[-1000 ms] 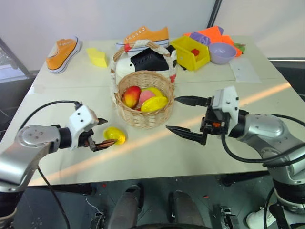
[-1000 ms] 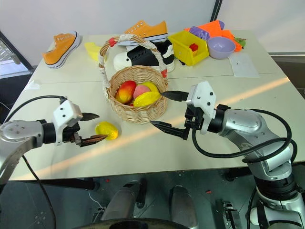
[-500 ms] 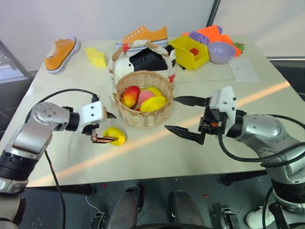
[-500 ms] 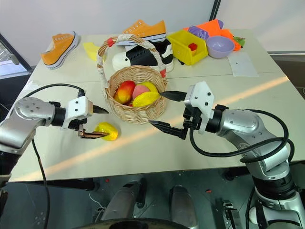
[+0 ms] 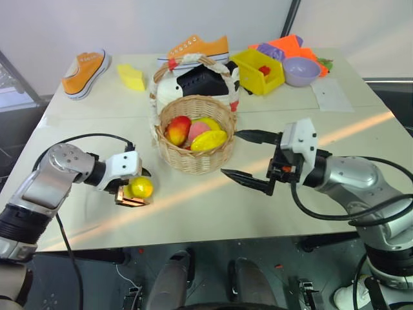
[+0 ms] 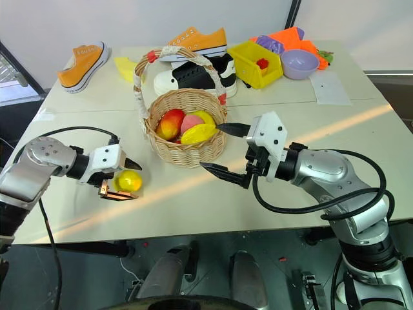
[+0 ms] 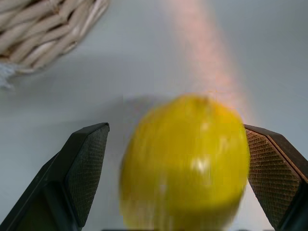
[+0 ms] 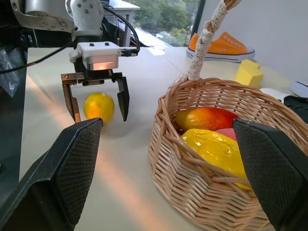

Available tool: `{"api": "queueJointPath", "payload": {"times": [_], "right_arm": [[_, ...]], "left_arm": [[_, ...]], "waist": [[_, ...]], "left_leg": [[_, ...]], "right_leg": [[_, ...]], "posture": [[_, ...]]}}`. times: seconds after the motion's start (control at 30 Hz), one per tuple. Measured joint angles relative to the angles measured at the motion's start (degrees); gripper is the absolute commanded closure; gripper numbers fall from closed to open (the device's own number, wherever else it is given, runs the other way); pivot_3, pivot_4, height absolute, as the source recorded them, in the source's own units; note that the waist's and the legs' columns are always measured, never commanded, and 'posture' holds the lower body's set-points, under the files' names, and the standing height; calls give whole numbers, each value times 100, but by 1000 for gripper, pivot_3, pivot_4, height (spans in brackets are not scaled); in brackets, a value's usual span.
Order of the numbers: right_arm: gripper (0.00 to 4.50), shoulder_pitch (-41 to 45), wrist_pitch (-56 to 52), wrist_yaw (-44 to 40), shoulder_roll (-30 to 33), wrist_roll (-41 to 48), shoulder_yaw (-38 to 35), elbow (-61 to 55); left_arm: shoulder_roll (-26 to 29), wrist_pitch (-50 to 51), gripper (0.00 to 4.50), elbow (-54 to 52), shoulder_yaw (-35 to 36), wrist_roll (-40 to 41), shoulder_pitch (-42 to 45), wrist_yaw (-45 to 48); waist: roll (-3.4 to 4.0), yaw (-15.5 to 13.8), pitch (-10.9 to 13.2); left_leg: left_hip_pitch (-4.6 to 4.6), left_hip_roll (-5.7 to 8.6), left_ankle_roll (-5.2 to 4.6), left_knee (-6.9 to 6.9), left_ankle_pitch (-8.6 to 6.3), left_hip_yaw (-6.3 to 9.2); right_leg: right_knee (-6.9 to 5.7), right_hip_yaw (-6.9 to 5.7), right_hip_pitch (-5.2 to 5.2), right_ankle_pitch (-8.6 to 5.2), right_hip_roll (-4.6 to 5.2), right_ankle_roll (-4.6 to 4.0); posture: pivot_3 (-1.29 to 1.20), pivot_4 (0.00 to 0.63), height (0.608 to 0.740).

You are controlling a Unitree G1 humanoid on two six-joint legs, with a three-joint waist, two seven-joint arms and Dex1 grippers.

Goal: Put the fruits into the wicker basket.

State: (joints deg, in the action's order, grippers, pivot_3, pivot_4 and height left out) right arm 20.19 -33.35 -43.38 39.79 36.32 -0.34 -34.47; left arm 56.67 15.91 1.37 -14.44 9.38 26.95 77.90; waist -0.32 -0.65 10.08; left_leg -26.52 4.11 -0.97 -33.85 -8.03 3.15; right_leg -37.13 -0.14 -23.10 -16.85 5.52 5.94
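The small lemon-like fruit (image 5: 140, 187) lies on the table in front of and to the left of the wicker basket (image 5: 193, 158). My left gripper (image 5: 137, 188) is open and tilted down over it, one finger on each side; the left wrist view shows the fruit (image 7: 185, 163) between the two pads (image 7: 89, 163). The larger ridged yellow fruit (image 5: 208, 140) rests in the basket beside a red-yellow fruit (image 5: 177, 129) and a pink one (image 5: 197, 131). My right gripper (image 5: 230, 154) hangs open and empty just right of the basket, pointing at it.
Behind the basket stand a black-and-white shoe (image 5: 200, 81), two orange sneakers (image 5: 86, 72), a pale yellow block (image 5: 131, 77), a yellow bin (image 5: 259, 70) and a lilac bowl (image 5: 301, 70). A paper sheet (image 5: 332, 95) lies at the back right.
My left gripper has dropped and turned downward, and its fingers now stand on either side of the lemon-like fruit, which has shifted slightly left. The right arm has not moved.
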Motion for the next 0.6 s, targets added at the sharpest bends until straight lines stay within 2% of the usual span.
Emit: {"api": "queueJointPath", "payload": {"times": [0.03, 0.13, 0.37, 0.47, 0.6], "right_arm": [[0, 7, 3, -12, -1, -12, 8, 4], [0, 20, 18, -38, -9, -34, 8, 42], [0, 22, 47, -57, -29, -126, 8, 88], [0, 14, 64, -90, -24, -143, -1, 95], [0, -53, 113, -118, 26, -176, -95, 139]], "left_arm": [[1, 24, 859, -8, 6, 5, -18, 20], [2, 113, 2111, -50, 40, 13, -102, 63], [-54, 384, 2111, -127, 491, 248, -214, -210], [-139, 1084, 2111, -623, 1151, 1005, -177, -348], [-823, 1859, 2111, -1351, 1816, 1825, 369, -1130]], "waist": [[0, 5, 0], [0, 12, 0], [-1, 12, 1], [-5, 3, 3], [-6, -16, 3]], "left_leg": [[0, 0, 0, 0, 0, 0], [1, 0, 0, 0, 0, 0], [-1, -1, 0, 0, 0, 0], [-3, -1, 0, -5, 0, 2], [2, 1, -1, -18, 0, 6]], "right_leg": [[0, 0, 0, 0, 0, 0], [1, 1, 1, 0, 0, 0], [-1, 0, -2, 0, 0, 0], [0, -2, 0, 0, 0, 0], [2, -8, 21, 1, -1, 2]], "posture": [[0, 150, 740], [0, 150, 740], [0, 150, 740], [0, 150, 740], [0, 150, 740]]}}
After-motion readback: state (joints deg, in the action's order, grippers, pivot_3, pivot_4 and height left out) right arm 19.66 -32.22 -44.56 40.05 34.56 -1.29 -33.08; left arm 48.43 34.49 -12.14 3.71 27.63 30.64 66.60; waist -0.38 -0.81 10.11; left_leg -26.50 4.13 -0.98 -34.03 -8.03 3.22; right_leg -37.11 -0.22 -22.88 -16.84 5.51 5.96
